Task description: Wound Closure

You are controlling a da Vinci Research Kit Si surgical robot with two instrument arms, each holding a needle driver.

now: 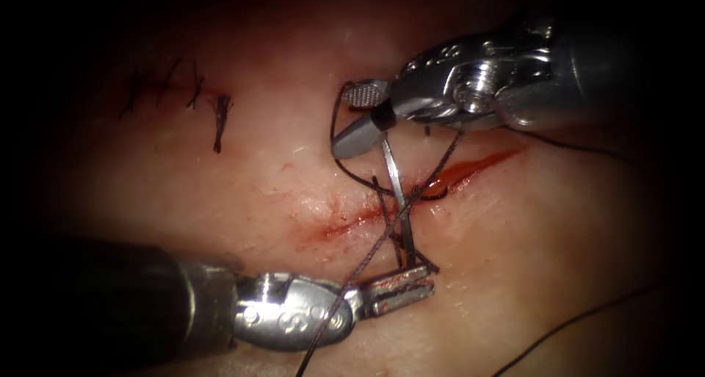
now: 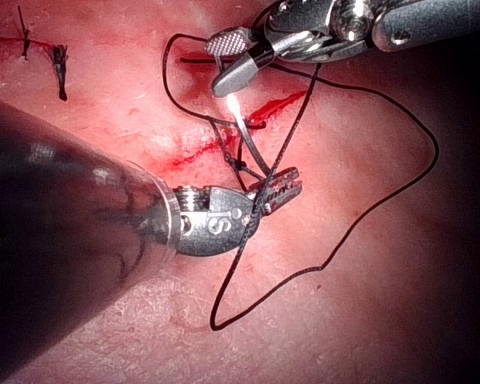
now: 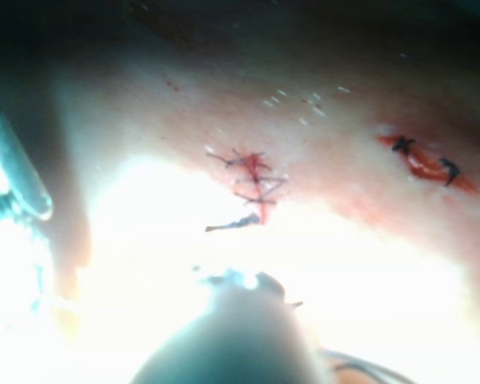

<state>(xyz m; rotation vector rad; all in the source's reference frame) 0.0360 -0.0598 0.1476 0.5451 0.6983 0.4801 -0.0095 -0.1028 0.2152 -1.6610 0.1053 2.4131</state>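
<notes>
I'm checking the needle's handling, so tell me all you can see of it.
The needle is a thin, bright steel sliver, gently curved, standing steeply over the cut. The left tool grips its lower end with shut jaws; its upper end lies at the right tool, whose jaws are open. Dark thread crosses it.

We're at a surgical-training bench, lab setting. Evidence: tissue (image 1: 242,178) slab with a cut (image 1: 411,193), finished stitches (image 1: 176,90) further left, red fluid (image 1: 470,167) in the cut, two steel robotic tools over it. Surroundings are dark, so room type beyond the bench is probably unknowable here.
</notes>
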